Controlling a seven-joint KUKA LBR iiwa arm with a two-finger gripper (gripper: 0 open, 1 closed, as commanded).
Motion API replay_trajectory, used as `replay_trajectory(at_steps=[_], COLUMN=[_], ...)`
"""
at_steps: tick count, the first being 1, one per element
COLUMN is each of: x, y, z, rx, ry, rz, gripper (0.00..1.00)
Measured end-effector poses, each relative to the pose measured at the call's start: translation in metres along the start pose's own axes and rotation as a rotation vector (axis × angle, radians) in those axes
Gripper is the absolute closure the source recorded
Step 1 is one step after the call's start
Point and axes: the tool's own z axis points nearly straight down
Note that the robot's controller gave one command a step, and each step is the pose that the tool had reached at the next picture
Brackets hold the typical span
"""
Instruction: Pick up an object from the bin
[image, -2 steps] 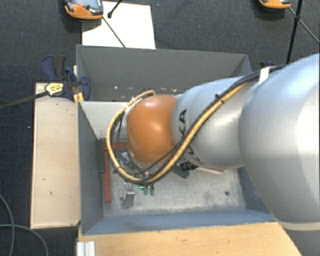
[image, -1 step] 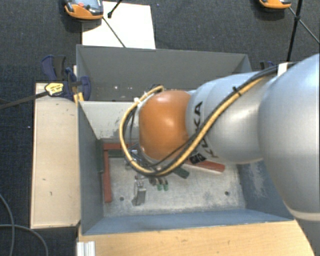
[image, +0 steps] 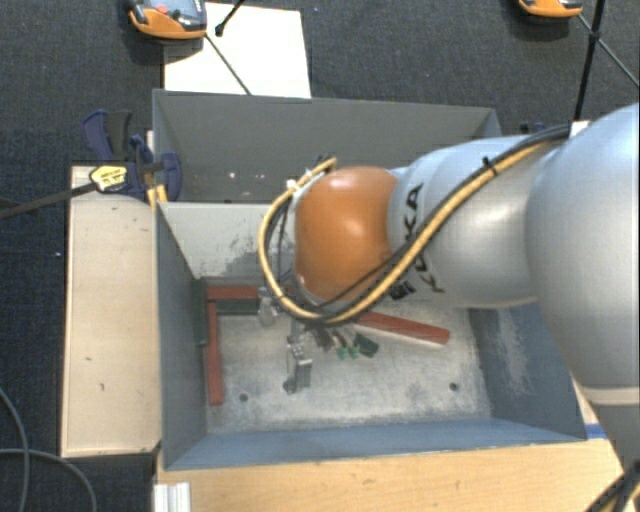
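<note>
My gripper (image: 297, 372) hangs below the orange wrist cover, low over the bin floor just left of the middle. A small green piece (image: 353, 350) lies on the floor close to its right. A long red-brown flat stick (image: 410, 329) stretches from under the wrist toward the right wall. Nothing shows in the gripper.
A red bar (image: 214, 360) lies along the left wall, and a second red bar (image: 234, 293) lies along the back wall, meeting it at the back left corner. The arm and its cables cover the right and back of the bin. Bare floor shows along the front.
</note>
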Motion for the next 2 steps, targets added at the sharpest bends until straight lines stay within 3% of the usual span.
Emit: replay_trajectory(at_steps=[1, 2], x=[-0.048, -0.072], y=[0.027, 0.056], z=[0.024, 0.029], rx=[0.002, -0.003], ry=[0.001, 0.005], rz=[-0.005, -0.073], gripper=[0.0, 0.0])
